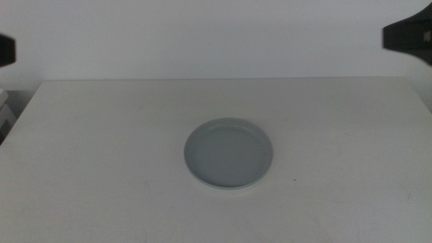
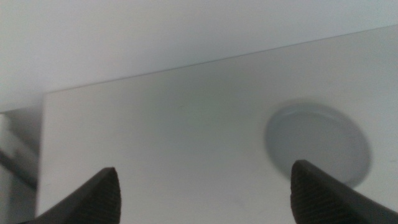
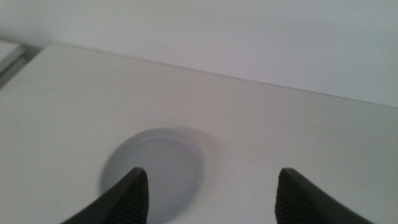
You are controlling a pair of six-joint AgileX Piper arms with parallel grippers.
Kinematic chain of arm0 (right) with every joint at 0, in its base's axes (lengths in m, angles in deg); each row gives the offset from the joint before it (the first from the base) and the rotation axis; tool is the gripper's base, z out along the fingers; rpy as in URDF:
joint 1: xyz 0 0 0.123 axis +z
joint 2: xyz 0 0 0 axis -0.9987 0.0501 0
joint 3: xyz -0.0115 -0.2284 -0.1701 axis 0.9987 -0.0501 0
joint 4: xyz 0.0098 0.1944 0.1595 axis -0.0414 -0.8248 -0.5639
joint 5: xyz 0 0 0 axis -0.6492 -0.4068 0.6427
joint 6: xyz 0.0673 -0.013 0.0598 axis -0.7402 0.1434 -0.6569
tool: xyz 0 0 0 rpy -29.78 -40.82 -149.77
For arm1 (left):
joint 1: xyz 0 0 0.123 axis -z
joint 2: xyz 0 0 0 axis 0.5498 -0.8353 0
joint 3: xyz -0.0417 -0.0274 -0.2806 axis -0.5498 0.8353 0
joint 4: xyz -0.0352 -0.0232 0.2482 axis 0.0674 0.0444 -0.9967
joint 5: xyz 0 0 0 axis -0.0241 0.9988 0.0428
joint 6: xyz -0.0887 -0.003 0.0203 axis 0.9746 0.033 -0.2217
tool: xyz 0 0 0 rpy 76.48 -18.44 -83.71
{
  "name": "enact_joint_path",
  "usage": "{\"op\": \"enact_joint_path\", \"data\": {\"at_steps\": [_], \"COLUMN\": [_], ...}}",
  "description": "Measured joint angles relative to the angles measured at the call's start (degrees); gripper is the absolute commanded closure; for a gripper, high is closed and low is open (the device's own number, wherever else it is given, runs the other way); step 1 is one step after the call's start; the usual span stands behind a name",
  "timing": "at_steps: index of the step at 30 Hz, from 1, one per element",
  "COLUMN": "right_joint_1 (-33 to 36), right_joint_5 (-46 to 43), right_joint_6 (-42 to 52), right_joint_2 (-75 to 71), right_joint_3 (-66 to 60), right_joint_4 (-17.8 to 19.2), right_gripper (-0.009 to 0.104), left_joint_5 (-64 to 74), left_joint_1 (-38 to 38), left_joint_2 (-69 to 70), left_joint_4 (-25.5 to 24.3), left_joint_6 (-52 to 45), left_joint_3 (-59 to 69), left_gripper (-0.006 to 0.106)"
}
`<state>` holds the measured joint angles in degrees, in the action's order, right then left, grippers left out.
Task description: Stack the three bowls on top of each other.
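A grey-blue bowl sits in the middle of the white table. A paler rim peeks out under its near edge, so it seems to rest on another bowl. How many bowls lie beneath it I cannot tell. My left gripper hangs open well above the table, with the bowl ahead of it beyond one jaw. My right gripper is also open and raised, and the bowl lies below it near one jaw. Neither gripper holds anything.
In the middle view, dark arm parts show at the upper left edge and the upper right corner, both far from the bowl. A white wall stands behind the table's far edge. Some light-coloured gear lies off the table's left side.
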<state>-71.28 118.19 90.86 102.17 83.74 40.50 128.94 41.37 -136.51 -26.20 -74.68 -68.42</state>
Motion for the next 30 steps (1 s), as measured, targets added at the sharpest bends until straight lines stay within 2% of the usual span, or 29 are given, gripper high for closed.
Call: {"op": "enact_joint_path", "data": {"at_steps": [4, 8, 15, 22, 25, 30], "right_joint_1": [-8.8, -14.7, -14.2, -13.9, -13.9, -13.9], "right_joint_5": [0.6, 1.9, -1.9, -12.6, -15.9, -19.5], "right_joint_6": [0.6, 4.4, 7.0, 8.1, 8.1, 8.1], "right_joint_2": [0.1, -1.7, -15.7, -33.9, -37.4, -38.4], "right_joint_3": [0.2, -1.0, -13.6, -31.1, -37.4, -40.9], "right_joint_4": [0.1, -0.8, -1.9, -0.9, -0.7, -0.7], "right_gripper": [0.043, 0.043, 0.043, 0.043, 0.043, 0.043], "left_joint_5": [-3.2, -7.7, -16.1, -30.3, -36.4, -41.2], "left_joint_1": [0.0, 0.0, 0.0, 0.0, 0.0, 0.0], "left_joint_2": [3.0, 6.8, 14.1, 19.2, 19.3, 18.5], "left_joint_4": [-3.4, -4.1, -1.9, 6.5, 8.7, 9.1], "left_joint_6": [0.0, 0.6, 1.8, 1.9, 1.9, 1.1], "left_joint_3": [4.6, 9.4, 21.3, 35.7, 40.0, 42.0], "left_gripper": [-0.004, -0.004, -0.004, -0.004, -0.004, -0.004]}}
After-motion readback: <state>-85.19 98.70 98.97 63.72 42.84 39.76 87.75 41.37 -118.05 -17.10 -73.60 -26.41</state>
